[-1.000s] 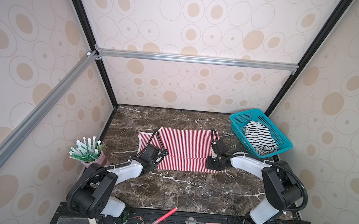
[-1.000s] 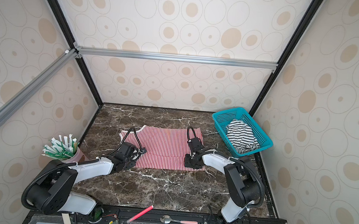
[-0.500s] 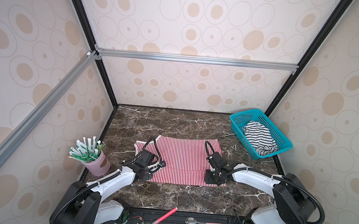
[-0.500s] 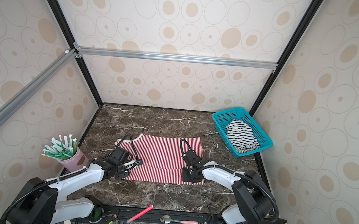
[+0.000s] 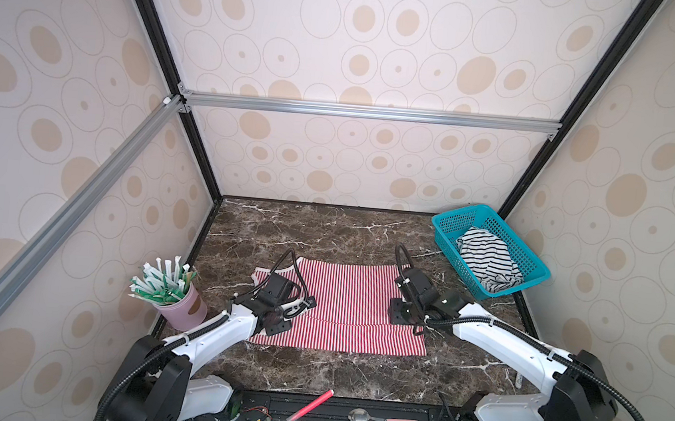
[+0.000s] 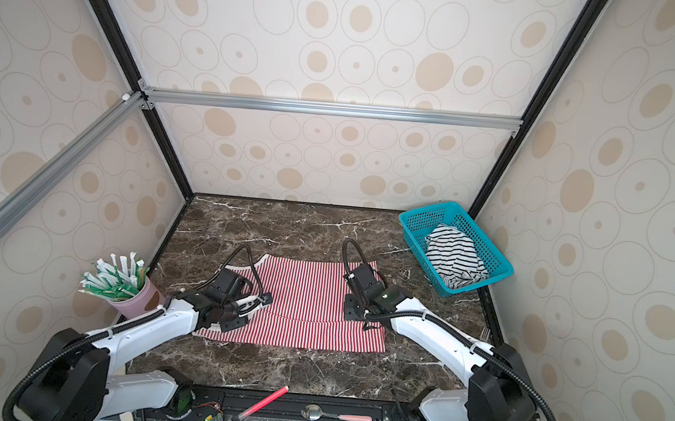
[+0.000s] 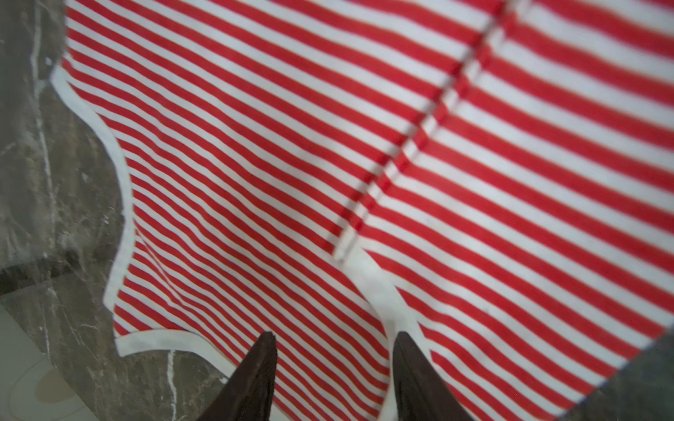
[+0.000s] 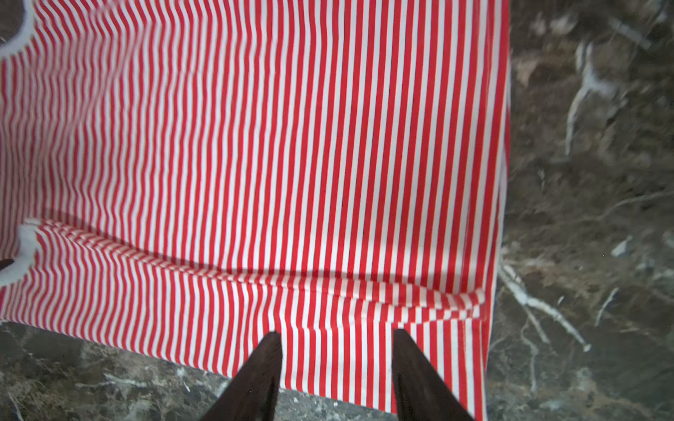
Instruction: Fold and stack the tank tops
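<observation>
On the desk (image 5: 325, 235), wrist views alone show left gripper (image 7: 333, 333) and right gripper (image 8: 336, 332) parted, empty, over the red-striped top (image 7: 291, 145); both top views alone show the black-striped top (image 5: 486, 258).

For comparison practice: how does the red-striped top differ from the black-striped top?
The red-striped top lies flat on the table, folded over itself; the black-striped top sits crumpled in the teal basket. The red-striped top's stripes are thin, the black-striped top's wider. Both have white stripes.
</observation>
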`<state>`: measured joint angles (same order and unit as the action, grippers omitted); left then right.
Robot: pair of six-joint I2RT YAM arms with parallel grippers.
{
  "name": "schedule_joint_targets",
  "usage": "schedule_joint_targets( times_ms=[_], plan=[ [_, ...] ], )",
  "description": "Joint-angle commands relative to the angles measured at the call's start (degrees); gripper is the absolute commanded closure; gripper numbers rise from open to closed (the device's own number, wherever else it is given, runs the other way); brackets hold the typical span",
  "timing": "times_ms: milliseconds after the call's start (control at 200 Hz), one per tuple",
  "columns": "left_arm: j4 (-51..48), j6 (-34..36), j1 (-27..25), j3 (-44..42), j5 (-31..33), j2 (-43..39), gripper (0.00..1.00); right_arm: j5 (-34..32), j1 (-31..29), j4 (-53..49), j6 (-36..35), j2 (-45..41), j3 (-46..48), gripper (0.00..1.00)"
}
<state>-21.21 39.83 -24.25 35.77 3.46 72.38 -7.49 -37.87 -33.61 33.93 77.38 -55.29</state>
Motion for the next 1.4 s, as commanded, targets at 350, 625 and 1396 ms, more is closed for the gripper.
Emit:
schedule_joint_targets(
  times_ms=[350,625,1396],
  plan=[
    [9.7,-14.9,8.1,26.3,-4.4,22.8,0.42,9.8,20.3,-1.8,-10.9,24.7,-23.3,0.52],
    [10.2,-20.4,13.4,32.1,-10.0,30.1,0.43,13.9,25.4,-1.9,-11.6,37.6,-32.8,0.53],
    [14.4,-22.7,14.6,27.6,-12.1,29.4,0.44,16.2,26.6,-3.8,-14.6,48.7,-41.3,0.78]
  ],
)
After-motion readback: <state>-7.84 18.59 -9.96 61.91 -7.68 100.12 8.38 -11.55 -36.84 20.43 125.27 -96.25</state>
